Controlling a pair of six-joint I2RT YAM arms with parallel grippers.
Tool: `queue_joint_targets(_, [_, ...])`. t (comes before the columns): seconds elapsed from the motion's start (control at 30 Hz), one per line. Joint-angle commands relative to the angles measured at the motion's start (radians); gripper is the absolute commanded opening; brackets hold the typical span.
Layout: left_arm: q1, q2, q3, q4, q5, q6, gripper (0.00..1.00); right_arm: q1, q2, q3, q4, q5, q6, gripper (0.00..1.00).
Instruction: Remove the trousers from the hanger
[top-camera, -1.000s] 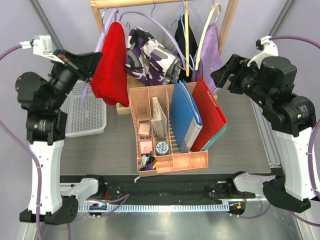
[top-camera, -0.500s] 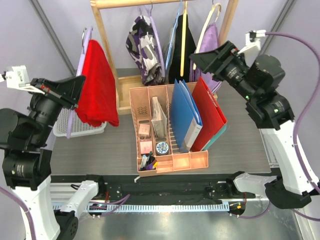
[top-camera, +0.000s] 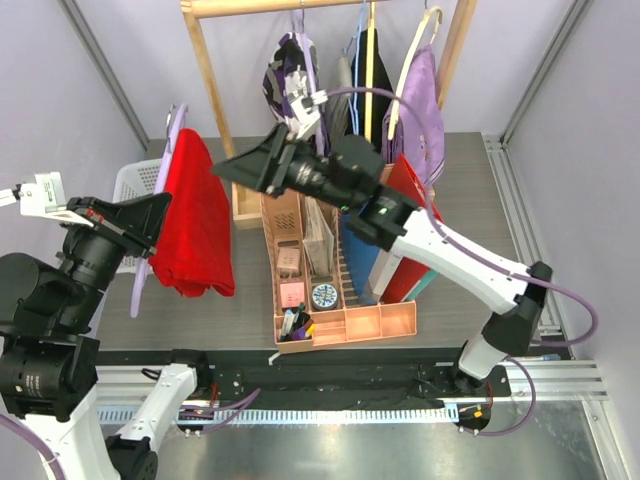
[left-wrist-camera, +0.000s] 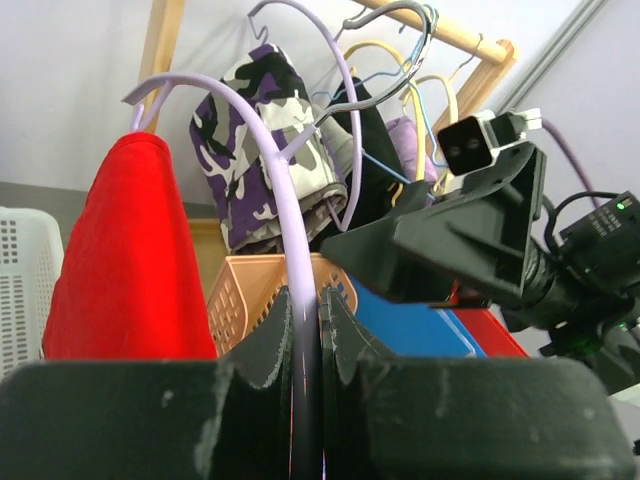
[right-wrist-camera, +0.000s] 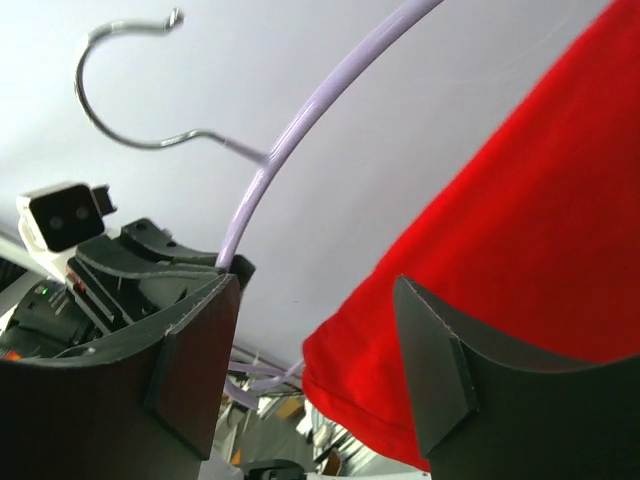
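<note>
Grey tabletop (top-camera: 190, 315), with a wooden clothes rail (top-camera: 300, 6) at its far edge, forms the work area. Fingers of the left gripper (left-wrist-camera: 303, 330) are pressed together on the thin pale lavender plastic hanger (left-wrist-camera: 283, 200), whose rod passes straight up between them. From that grip the hanger rises to its curved hook, held off the rail at the table's left side, near a white perforated basket (top-camera: 128, 180). The bright red soft fabric trousers (top-camera: 195, 225) remain draped over the hanger, hanging beside the left gripper. Fingers of the right gripper (right-wrist-camera: 315, 350) stand apart with nothing between them; in the right wrist view the red cloth's edge lies just beyond the right-hand finger, and contact cannot be confirmed. The right arm stretches across above a salmon plastic desk organiser (top-camera: 345, 322). Assessment: the step in hand is the right gripper's approach to take over the hanger from the left. The next move calls for advancing until the hanger sits between the parted fingers, then closing on it as the left gripper opens, without snagging the fabric. Compared with half a second earlier, the right arm has swung from the rail's right end over to the trousers, and the left arm has lowered the hanger slightly
</note>
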Motion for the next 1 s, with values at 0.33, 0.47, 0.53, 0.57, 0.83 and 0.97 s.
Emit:
queue_joint_targets(0.33, [-0.015,-0.112,-0.102,0.239,0.041,0.024,0.0,0.185,0.141,0.077,0.367,0.104,0.016,0.64])
queue_joint_targets(0.47, [-0.026,-0.135,-0.115,0.243,0.051,0.024,0.0,0.186,0.17,0.098,0.373,0.122,0.03,0.61])
queue_joint_targets(0.53, [-0.029,-0.142,-0.115,0.248,0.065,0.027,0.0,0.186,0.184,0.129,0.367,0.122,0.033,0.6])
queue_joint_targets(0.57, [-0.032,-0.143,-0.115,0.251,0.07,0.027,0.0,0.19,0.203,0.138,0.367,0.124,0.034,0.59])
queue_joint_targets(0.83, [-0.052,-0.157,-0.113,0.256,0.097,0.051,0.0,0.215,0.279,0.31,0.297,0.124,0.021,0.3])
queue_joint_targets(0.97, [-0.055,-0.161,-0.098,0.245,0.091,0.058,0.03,0.224,0.312,0.385,0.258,0.106,0.017,0.09])
